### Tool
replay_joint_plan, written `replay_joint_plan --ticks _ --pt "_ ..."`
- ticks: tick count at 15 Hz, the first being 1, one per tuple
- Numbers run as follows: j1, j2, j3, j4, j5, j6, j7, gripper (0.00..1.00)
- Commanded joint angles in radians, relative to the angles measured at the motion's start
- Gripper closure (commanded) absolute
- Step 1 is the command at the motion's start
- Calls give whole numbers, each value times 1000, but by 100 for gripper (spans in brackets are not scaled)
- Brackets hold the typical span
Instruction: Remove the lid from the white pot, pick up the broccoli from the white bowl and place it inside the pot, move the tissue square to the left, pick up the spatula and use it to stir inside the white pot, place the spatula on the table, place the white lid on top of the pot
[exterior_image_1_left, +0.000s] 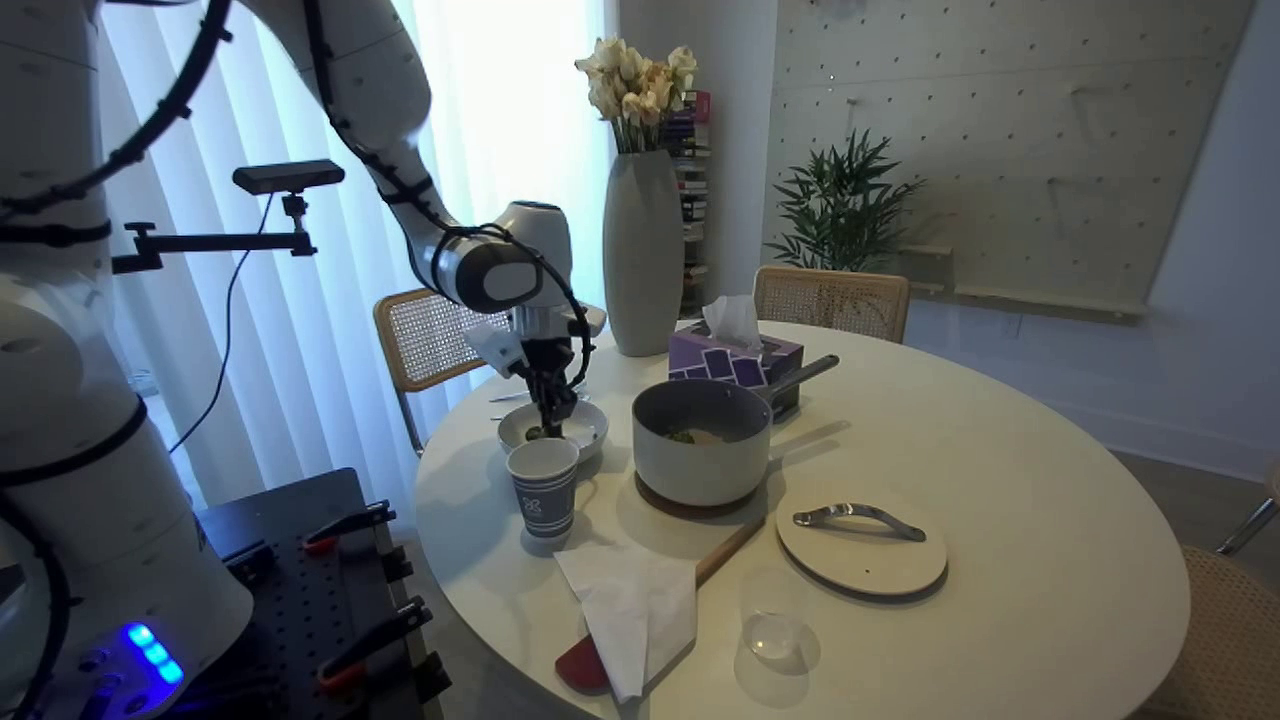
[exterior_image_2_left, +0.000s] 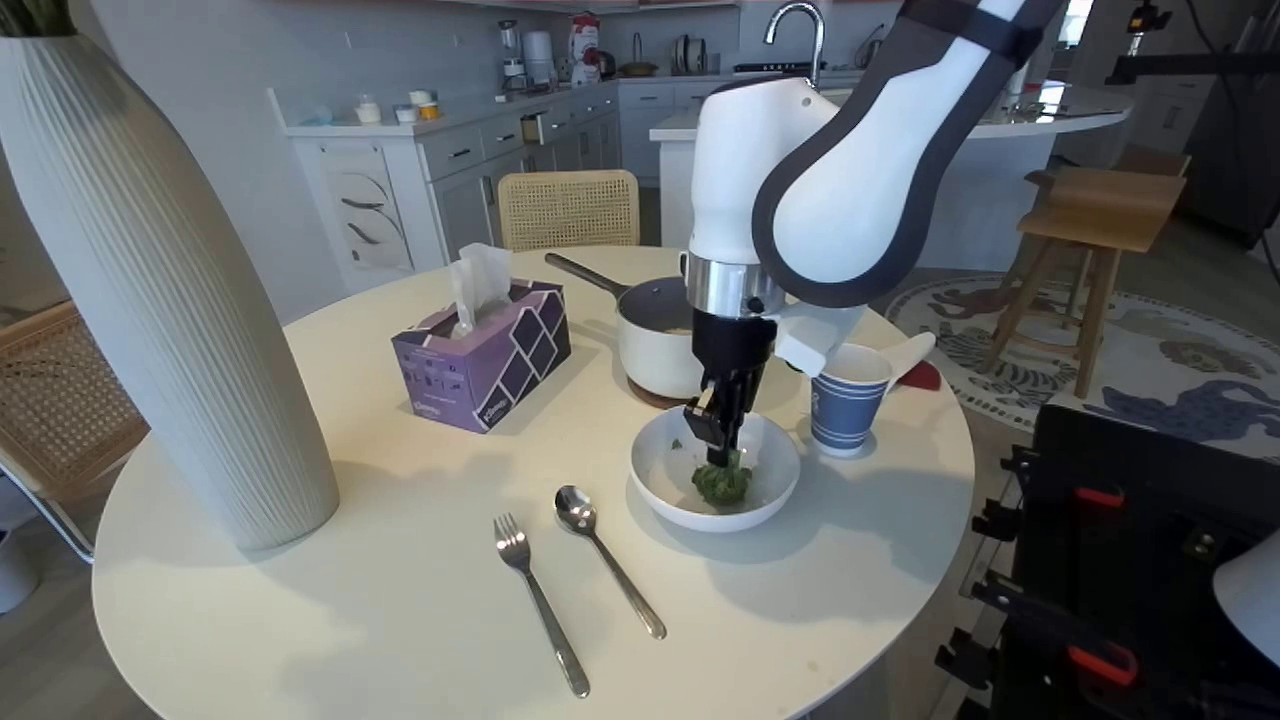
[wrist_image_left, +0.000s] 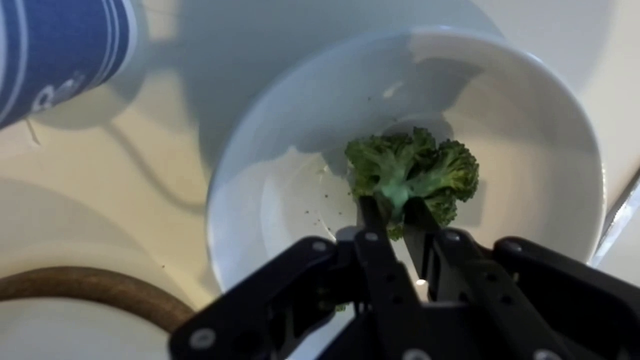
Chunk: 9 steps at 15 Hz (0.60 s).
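Note:
My gripper (wrist_image_left: 392, 204) reaches down into the white bowl (wrist_image_left: 280, 130), its fingers shut around the stem of a green broccoli floret (wrist_image_left: 415, 170). In an exterior view the gripper (exterior_image_2_left: 720, 455) and the broccoli (exterior_image_2_left: 722, 487) are low in the bowl (exterior_image_2_left: 658, 475). The white pot (exterior_image_1_left: 700, 465) stands uncovered on a brown trivet, with some green bits inside. Its white lid (exterior_image_1_left: 865, 560) lies on the table, handle up. The white tissue square (exterior_image_1_left: 640, 610) covers the middle of the spatula (exterior_image_1_left: 583, 665); the red head and wooden handle show.
A blue paper cup (exterior_image_1_left: 545, 500) stands close beside the bowl. A purple tissue box (exterior_image_2_left: 490, 360) is behind the pot, near a tall vase (exterior_image_2_left: 170, 300). A fork (exterior_image_2_left: 545, 605) and spoon (exterior_image_2_left: 610, 560) lie by the bowl. A clear glass (exterior_image_1_left: 772, 635) is near the lid.

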Motion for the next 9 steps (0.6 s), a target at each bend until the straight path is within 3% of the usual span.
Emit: replay_joint_plan --ticks 1,9 --pt "9 1 -11 14 -7 -6 39 96" --pt "13 -12 -33 26 -20 -26 89 96"
